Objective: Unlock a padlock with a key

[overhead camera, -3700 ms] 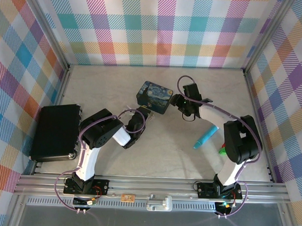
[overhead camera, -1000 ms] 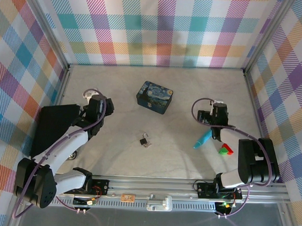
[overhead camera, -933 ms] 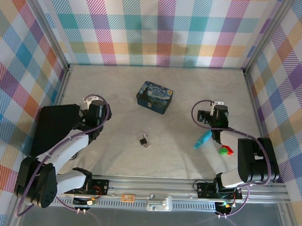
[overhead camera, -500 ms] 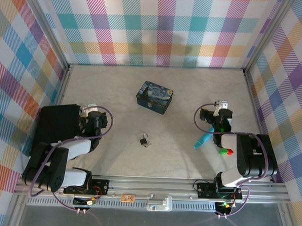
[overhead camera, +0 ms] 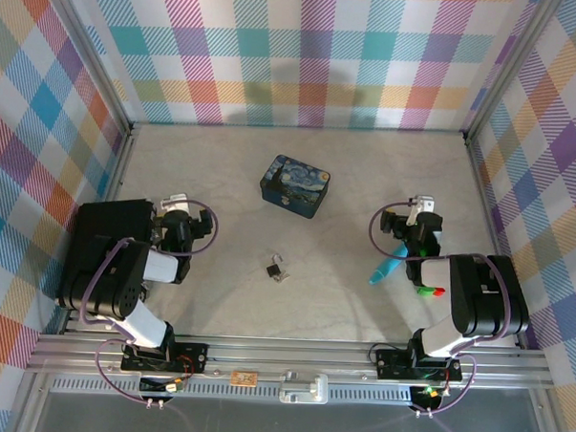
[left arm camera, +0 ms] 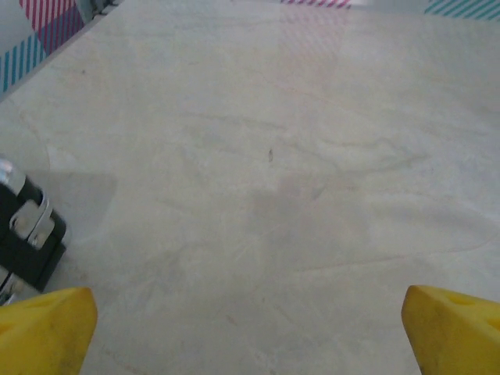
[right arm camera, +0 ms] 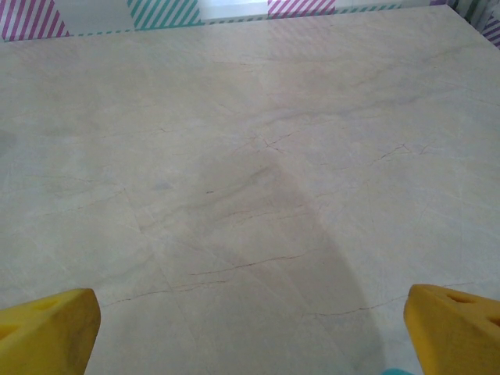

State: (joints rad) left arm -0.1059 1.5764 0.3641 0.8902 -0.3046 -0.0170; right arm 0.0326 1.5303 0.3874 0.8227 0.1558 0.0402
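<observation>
Beige stone-patterned tabletop [overhead camera: 217, 299] is carrying a red-and-green block [overhead camera: 428, 288] nearest, at the right. The tiny dark-bodied padlock with silvery shackle [overhead camera: 272, 269] is lying at the centre, the small silvery-grey key bunch [overhead camera: 284, 271] just beside it, well apart from both grippers. A turquoise stick [overhead camera: 389, 263] is lying near the right gripper [overhead camera: 420, 205], whose yellow fingers [right arm camera: 47, 328] are standing wide apart. The left gripper [overhead camera: 178, 204], beside a black case [overhead camera: 105, 251], is likewise spreading its fingers [left arm camera: 43, 328] over bare tabletop. A blue painted tin box [overhead camera: 295, 186] is sitting farthest.
</observation>
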